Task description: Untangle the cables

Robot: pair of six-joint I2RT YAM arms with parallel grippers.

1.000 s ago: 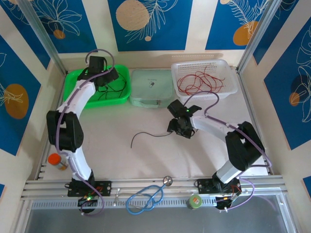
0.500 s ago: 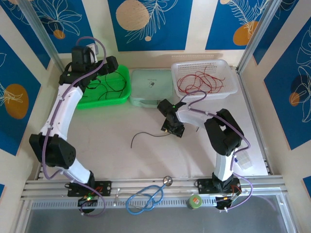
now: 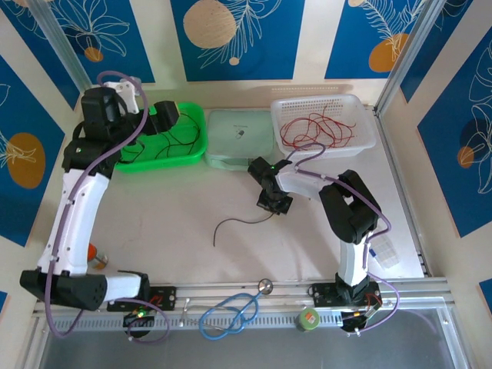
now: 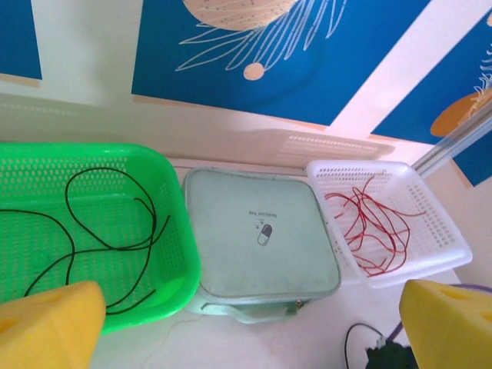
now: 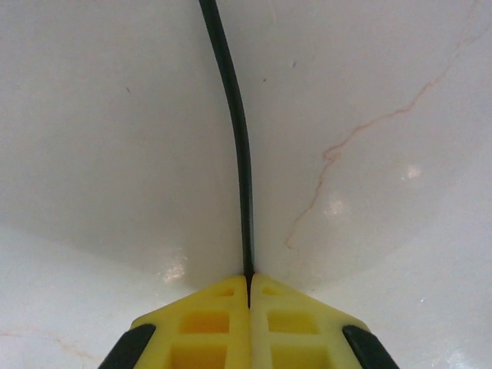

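One black cable (image 3: 238,221) lies on the white table, and my right gripper (image 3: 274,206) is shut on its right end. In the right wrist view the yellow pads (image 5: 215,323) pinch that black cable (image 5: 234,115), which runs straight away from them over the tabletop. More black cables (image 3: 165,146) lie in the green basket (image 3: 196,154). Red cables (image 3: 315,127) sit in the white basket (image 3: 361,142). My left gripper (image 3: 175,115) hangs open and empty, high over the green basket. From its wrist view I look down on the black cables (image 4: 73,231) and the red cables (image 4: 377,223).
A mint zip case (image 3: 240,137) stands between the two baskets. A blue stethoscope (image 3: 231,311) and a green tape roll (image 3: 309,319) lie at the front rail. An orange-capped bottle (image 3: 96,257) stands at the left edge, and a small clear packet (image 3: 382,254) lies to the right.
My right gripper has closed on the black cable's end. My left arm has lifted up and back to the left, out of the green basket, staying open.
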